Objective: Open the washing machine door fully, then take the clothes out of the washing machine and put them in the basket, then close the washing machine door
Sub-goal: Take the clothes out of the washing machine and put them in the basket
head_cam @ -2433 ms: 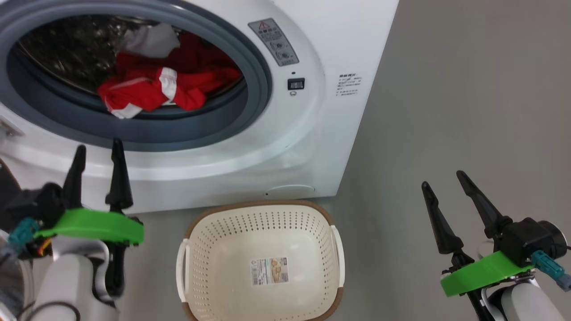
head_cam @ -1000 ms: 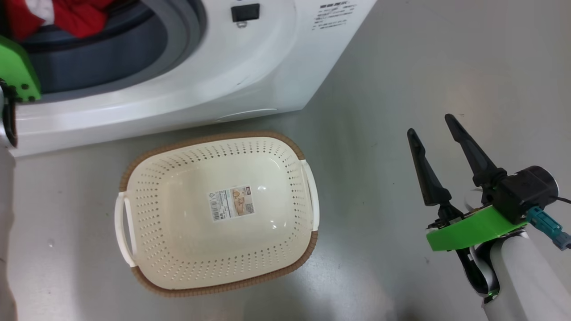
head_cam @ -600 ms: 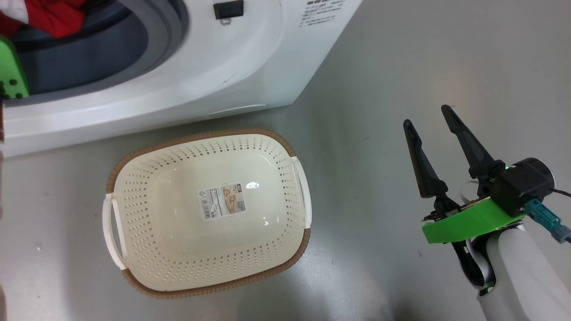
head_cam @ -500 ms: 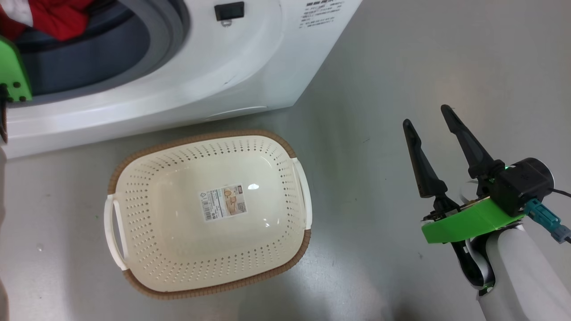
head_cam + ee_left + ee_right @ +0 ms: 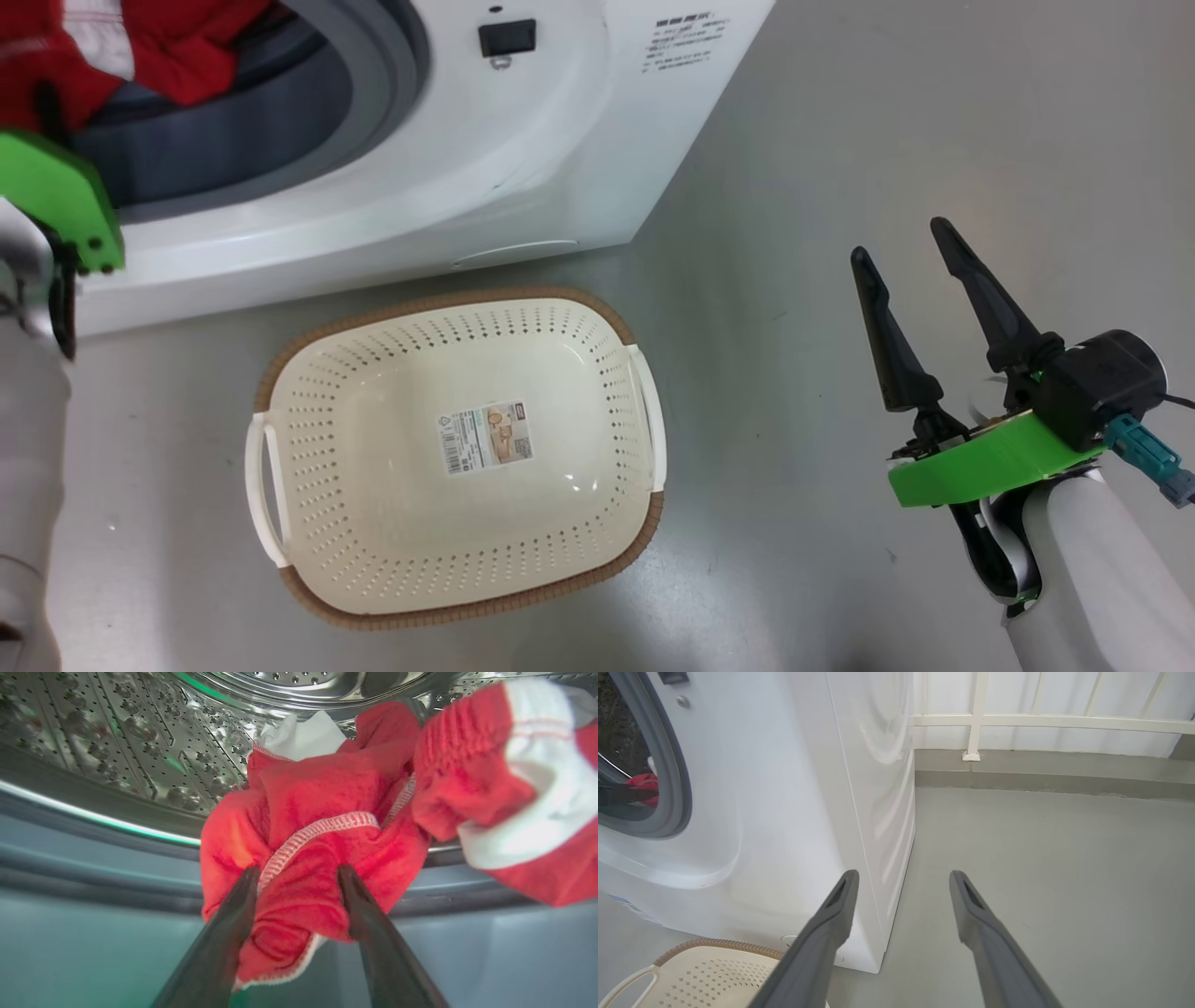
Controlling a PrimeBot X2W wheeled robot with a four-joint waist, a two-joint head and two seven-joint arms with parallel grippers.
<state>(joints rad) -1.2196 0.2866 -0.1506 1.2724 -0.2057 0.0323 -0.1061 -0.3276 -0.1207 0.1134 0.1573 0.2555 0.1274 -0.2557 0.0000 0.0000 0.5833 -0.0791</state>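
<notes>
The white washing machine (image 5: 523,159) stands open at the top left; its door is out of view. Red clothes (image 5: 159,37) with white trim lie at the drum's lip. My left gripper (image 5: 296,875) reaches into the steel drum (image 5: 140,732), its two fingers closing on a bunched fold of the red clothes (image 5: 317,812) that bulges between them. Its green mount (image 5: 61,191) sits at the left edge. The cream basket (image 5: 448,301) stands empty on the floor before the machine. Over the bare floor to the right, my right gripper (image 5: 896,239) is open and holds nothing.
The grey rubber ring (image 5: 280,103) lies just under the red cloth. In the right wrist view the right gripper (image 5: 903,873) points past the machine's corner (image 5: 878,858) toward a white railing (image 5: 976,718), with the basket's rim (image 5: 714,943) at the lower left.
The head camera has turned and dipped. Since 2.4 s ago my left arm has gone down into the drum opening and its fingers are now closing on red cloth. The right gripper stays open.
</notes>
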